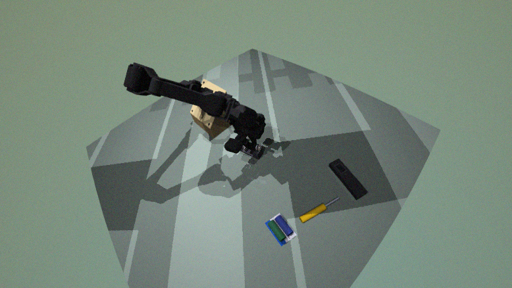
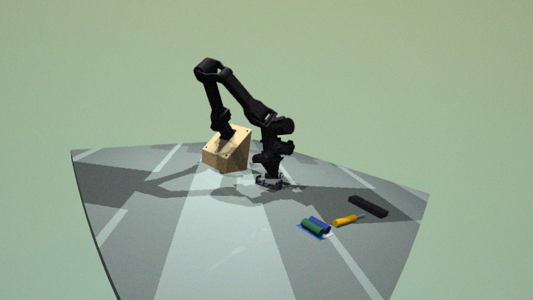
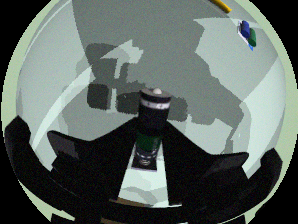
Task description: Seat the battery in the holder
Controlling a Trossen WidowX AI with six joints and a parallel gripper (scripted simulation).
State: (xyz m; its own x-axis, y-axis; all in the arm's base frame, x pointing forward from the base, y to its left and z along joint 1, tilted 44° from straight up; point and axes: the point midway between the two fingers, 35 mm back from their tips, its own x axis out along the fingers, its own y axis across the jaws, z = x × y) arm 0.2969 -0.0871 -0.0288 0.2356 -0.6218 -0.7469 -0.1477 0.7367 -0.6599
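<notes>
The holder (image 1: 256, 154) (image 2: 277, 185) (image 3: 150, 166) is a small dark tray with raised ends on the table, just in front of the arm's base. The gripper (image 2: 274, 176) (image 3: 152, 127) points down over it and is shut on the battery. The battery (image 3: 153, 116) is dark with a green band and a silver ring; its terminal end points away from the wrist camera's near side. Its silver end shows close above the holder in the exterior view. A coil and one end of the holder show beyond the battery's green end. The lip is hidden, and contact with the holder cannot be told.
The wooden base block (image 1: 219, 131) (image 2: 215, 161) stands behind the gripper. A blue and white card (image 2: 303, 227) bears a green and a blue cylinder towards the front right. A yellow screwdriver (image 1: 312, 213) (image 2: 344, 220) and a black remote (image 1: 349, 179) (image 2: 368, 206) lie farther right.
</notes>
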